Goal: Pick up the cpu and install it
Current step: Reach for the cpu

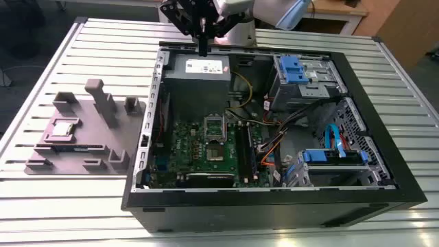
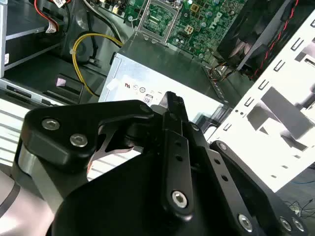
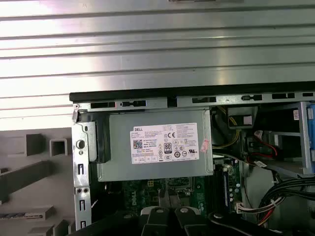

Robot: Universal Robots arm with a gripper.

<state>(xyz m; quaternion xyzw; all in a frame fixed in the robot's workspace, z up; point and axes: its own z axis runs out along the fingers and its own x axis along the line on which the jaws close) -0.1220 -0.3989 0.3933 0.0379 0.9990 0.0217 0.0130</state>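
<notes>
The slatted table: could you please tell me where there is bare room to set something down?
The table is bare beyond the grey fixture, at the exterior view's far left corner, and along its near edge in front of the case. Crowded: inside the case, among cables, and at the power supply under the pincer.

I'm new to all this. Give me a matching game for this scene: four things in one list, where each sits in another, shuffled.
Things: 1 cpu; 2 gripper; 3 socket; 4 grey box.
Places: A on the green board; B above the case, nearest the grey box; C on the tray outside the case; D inside the case, wearing a white label.
Pairs: 1-C; 2-B; 3-A; 4-D.
</notes>
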